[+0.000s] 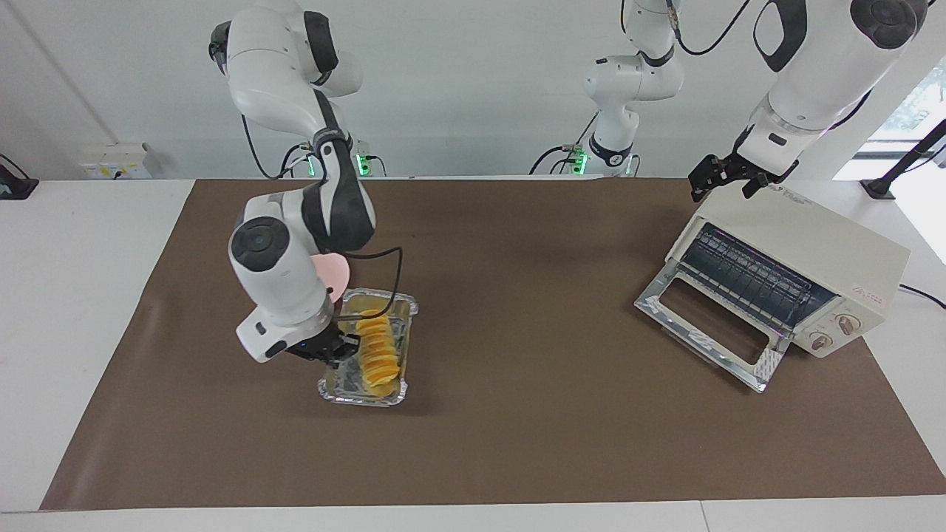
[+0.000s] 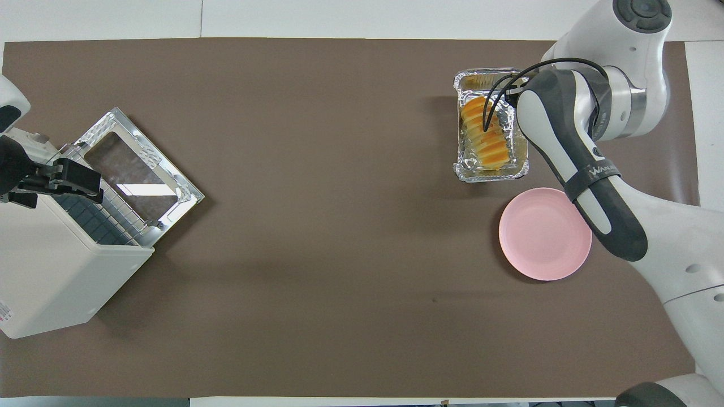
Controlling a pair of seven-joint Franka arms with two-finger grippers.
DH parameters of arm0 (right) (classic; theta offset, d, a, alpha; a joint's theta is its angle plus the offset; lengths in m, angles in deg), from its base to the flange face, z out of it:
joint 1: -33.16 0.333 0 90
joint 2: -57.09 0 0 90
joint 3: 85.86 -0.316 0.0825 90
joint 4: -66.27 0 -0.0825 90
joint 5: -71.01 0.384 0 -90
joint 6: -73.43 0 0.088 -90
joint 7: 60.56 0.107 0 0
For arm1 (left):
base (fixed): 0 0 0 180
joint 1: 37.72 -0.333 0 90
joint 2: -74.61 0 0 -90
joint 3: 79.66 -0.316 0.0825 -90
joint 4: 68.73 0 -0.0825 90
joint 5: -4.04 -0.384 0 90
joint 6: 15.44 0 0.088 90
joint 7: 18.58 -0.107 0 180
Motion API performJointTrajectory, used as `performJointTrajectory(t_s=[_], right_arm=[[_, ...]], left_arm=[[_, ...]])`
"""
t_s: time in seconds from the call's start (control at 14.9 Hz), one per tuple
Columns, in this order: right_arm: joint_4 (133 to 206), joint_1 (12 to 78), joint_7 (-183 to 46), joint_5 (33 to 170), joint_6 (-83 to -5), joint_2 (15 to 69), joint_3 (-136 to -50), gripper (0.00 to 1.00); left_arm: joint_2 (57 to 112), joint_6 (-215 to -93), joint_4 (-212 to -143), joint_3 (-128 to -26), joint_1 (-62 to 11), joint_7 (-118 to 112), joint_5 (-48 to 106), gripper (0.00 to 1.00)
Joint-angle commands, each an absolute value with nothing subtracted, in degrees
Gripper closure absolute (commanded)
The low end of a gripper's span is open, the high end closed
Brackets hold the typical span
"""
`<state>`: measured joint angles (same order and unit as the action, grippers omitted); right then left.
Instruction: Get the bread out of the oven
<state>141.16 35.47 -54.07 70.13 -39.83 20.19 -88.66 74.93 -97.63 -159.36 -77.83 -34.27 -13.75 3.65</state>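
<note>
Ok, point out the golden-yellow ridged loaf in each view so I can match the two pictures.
Facing view: the golden-yellow ridged loaf lies in the rectangular silver foil tray, left of centre, beside the right gripper.
Overhead view: the same loaf lies in the tray, upper right, partly under the right arm.
Shared landmark: the round pink plate, next to the tray on its robot side; in the facing view only its edge shows.

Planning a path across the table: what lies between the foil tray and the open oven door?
Only bare brown mat. The overhead view shows nothing standing between the rectangular silver foil tray holding the golden ridged bread and the cream-white toaster oven with its silver glass door dropped open.
</note>
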Motion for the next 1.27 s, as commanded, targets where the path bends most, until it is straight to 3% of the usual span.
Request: performJointTrajectory(t_s=[0.0, 1.07, 1.14, 1.21], right_arm=[[139.2, 34.2, -58.2, 70.7, -42.2, 16.9, -89.4, 1.00], [142.0, 31.0, -66.9, 69.3, -49.9, 16.2, -89.1, 1.00], [142.0, 30.9, -66.9, 69.3, -50.0, 16.2, -89.1, 0.88], [142.2, 30.8, -67.0, 69.3, -50.3, 16.3, -89.2, 0.01]], left_arm=[[74.6, -98.5, -159.2, -78.2, -33.9, -13.9, 4.4, 0.00], [74.6, -100.4, -159.2, -78.2, -34.3, -14.0, 4.4, 0.00], [74.5, -100.4, -159.2, -78.3, -34.5, -14.1, 4.5, 0.00], [74.5, -100.4, -159.2, -78.3, -34.5, -14.0, 4.5, 0.00]])
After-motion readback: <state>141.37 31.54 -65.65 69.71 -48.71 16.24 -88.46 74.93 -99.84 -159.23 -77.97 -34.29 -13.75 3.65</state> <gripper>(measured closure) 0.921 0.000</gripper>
